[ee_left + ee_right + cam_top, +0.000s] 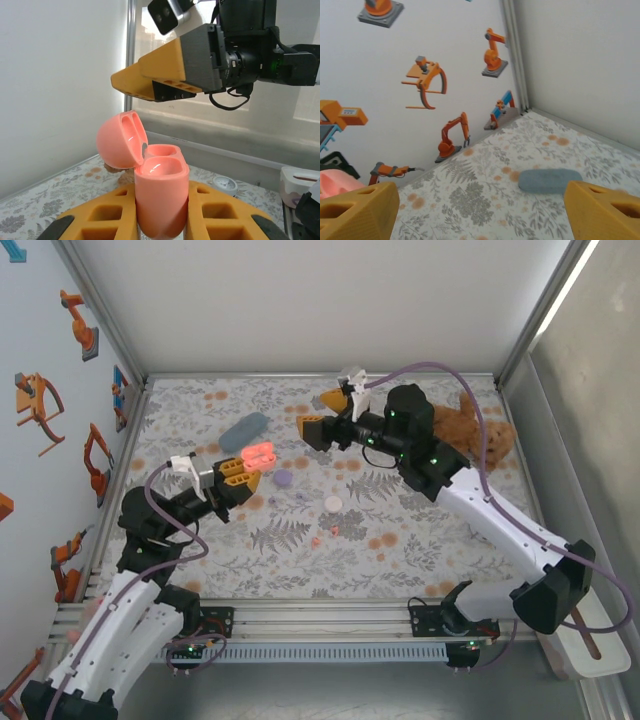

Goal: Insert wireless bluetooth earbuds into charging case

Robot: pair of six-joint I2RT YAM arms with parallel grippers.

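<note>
Pink case [161,175], lid open, sits gripped in left claw [245,472]; right claw [322,412], wide and empty, should next fetch earbuds [333,530].

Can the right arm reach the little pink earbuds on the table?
Probably yes: the right gripper is open and empty, and the pink earbuds lie uncovered on the table, nothing between them.

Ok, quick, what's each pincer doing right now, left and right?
Left pincer: closed on the open pink charging case.
Right pincer: open, holding nothing.
</note>
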